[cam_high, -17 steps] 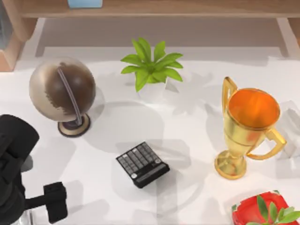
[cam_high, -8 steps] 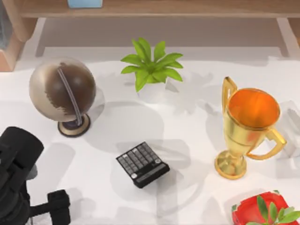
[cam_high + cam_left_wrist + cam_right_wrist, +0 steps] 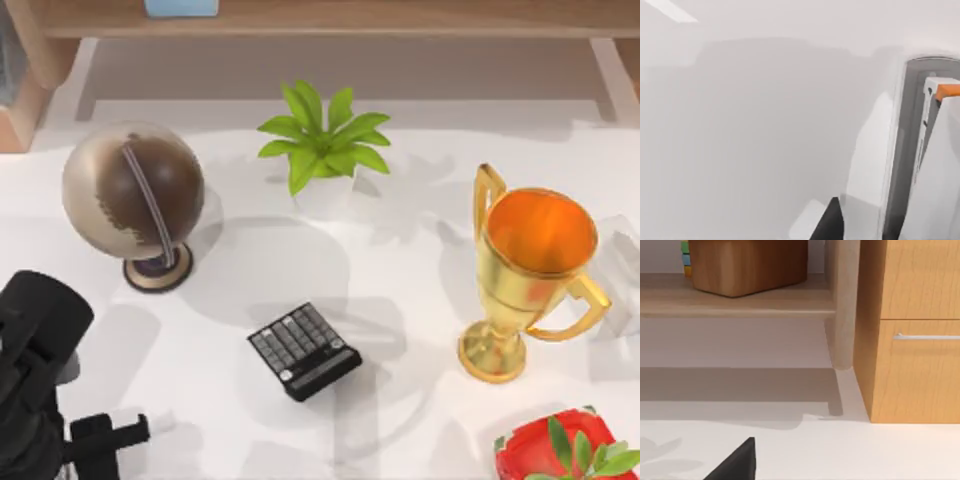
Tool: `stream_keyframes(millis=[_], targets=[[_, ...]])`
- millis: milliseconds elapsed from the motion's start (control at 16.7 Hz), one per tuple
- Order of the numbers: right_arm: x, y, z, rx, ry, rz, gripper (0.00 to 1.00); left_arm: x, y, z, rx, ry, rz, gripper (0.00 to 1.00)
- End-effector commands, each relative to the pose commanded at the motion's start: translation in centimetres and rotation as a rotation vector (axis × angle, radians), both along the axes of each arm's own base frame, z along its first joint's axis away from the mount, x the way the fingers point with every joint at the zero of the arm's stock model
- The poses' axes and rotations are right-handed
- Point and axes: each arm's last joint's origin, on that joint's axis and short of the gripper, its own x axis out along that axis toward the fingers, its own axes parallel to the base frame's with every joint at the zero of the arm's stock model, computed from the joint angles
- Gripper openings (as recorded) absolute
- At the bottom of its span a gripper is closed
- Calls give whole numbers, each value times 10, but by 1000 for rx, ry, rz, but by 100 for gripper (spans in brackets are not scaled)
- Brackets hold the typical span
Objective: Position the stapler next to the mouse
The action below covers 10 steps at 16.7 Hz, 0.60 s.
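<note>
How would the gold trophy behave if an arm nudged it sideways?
The trophy would probably tip rather than slide: its wide cup sits on a narrow stem and a small round base. Its glossy finish suggests a slippery surface. The two side handles might catch a pincer.

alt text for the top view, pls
The left gripper reaches in at the white table's lower left corner, with a small pale object at its fingertips. Beyond stand a globe, potted plant, black calculator and gold trophy.

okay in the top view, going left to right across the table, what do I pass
Left arm's pincer at the near left corner → globe → calculator → potted plant → gold trophy → red pot at the near right edge.
</note>
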Motion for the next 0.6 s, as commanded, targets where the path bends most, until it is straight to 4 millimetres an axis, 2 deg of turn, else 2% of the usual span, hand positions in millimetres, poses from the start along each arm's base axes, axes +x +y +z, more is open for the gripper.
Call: stream_keyframes(millis=[240,600], targets=[[0,0,0,0,0,0,100,0,0,0,0,0,0,2],[0,0,0,0,0,0,100,0,0,0,0,0,0,0]])
